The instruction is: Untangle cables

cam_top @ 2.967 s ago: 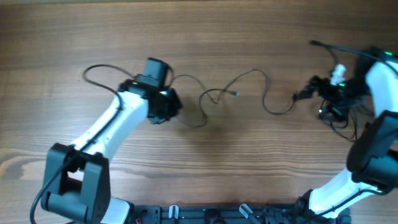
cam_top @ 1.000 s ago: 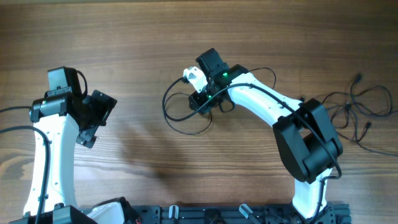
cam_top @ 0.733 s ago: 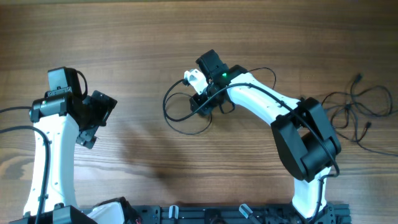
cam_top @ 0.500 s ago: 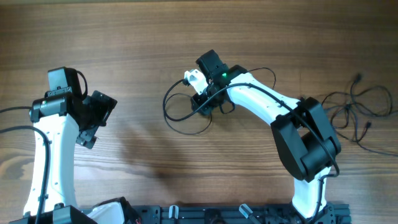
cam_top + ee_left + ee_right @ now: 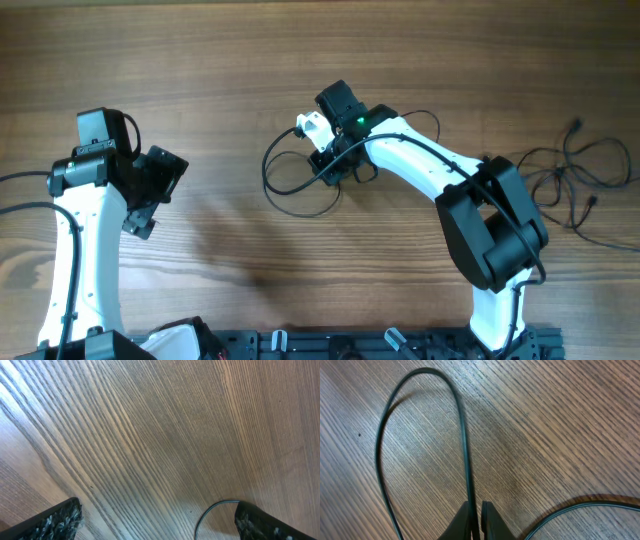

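Note:
A thin black cable (image 5: 267,175) lies in a loose loop at the table's middle. My right gripper (image 5: 325,168) reaches over it from the right. In the right wrist view the right gripper (image 5: 476,508) is shut on this cable (image 5: 464,435), which runs up from between the fingers and bends back in a narrow loop. A second arc of cable (image 5: 580,506) curves at the lower right. More cables (image 5: 565,180) lie in a loose bunch at the far right. My left gripper (image 5: 150,190) stands open at the left, away from the loop. In its own view the left gripper (image 5: 157,521) holds nothing.
A thin black wire arc (image 5: 207,512) lies on the wood beside my left gripper's right finger (image 5: 260,522). The wooden table (image 5: 300,60) carries only the cables. The arms' bases and a black rail (image 5: 350,345) sit along the front edge.
My right gripper's fingers have closed on the cable loop over the last second. Three seconds ago the left arm was at the centre and the right arm at the far right.

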`<act>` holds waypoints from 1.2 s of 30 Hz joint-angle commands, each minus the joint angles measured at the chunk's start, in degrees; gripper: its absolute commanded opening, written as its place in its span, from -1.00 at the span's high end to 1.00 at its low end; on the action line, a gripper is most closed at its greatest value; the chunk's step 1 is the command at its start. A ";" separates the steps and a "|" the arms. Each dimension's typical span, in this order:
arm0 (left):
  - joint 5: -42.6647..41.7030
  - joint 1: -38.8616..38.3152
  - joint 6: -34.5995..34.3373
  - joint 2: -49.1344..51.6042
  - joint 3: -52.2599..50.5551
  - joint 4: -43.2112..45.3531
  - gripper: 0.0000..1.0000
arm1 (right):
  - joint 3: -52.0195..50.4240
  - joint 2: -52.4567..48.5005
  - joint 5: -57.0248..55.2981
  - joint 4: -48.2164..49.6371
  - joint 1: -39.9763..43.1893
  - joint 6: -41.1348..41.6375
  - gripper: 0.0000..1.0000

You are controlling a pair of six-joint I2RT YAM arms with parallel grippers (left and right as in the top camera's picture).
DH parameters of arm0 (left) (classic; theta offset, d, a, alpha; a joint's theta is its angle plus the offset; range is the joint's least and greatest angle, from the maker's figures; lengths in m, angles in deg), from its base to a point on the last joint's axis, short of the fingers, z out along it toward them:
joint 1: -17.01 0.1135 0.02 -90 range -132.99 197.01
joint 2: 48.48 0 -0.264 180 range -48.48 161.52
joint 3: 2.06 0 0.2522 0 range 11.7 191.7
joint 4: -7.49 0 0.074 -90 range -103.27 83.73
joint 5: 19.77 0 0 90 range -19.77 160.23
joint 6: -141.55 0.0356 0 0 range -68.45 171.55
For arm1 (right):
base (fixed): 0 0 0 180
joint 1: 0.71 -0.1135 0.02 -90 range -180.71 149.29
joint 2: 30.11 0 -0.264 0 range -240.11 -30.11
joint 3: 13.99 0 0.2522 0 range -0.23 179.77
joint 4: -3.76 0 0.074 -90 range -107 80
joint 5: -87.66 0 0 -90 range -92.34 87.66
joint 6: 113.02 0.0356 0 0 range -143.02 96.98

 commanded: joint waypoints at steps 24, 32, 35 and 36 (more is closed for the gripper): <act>1.25 0.33 -0.72 0.44 -2.47 -0.63 -1.00 | 21.49 27.06 -10.43 -8.07 26.08 10.45 0.92; 1.16 0.33 -0.79 0.44 -5.33 1.77 -1.00 | 21.51 37.22 -13.68 -4.31 47.06 14.73 0.91; 1.16 0.33 -0.76 0.44 -5.35 1.77 -1.00 | 21.51 37.20 -13.70 -2.99 50.34 14.75 0.92; 1.16 0.33 -0.76 0.44 -5.35 1.75 -1.00 | 21.51 37.20 -13.70 -1.77 51.06 14.75 0.91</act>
